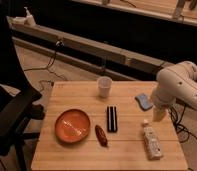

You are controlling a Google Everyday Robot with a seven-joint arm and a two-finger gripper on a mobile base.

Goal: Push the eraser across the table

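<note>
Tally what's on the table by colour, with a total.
Orange: 1, plate
White: 2, cup and bottle
Black: 1, eraser
Red-brown: 1, oval thing
Blue-grey: 1, pad
Total: 6
The gripper hangs above the table beside the pad.

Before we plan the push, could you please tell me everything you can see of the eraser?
The eraser is a small black oblong block with a thin pale line along its length. It lies flat near the middle of the wooden table, long side pointing away from the camera, right of the orange plate. Nothing else touches it; the gripper hangs apart, to its right.
</note>
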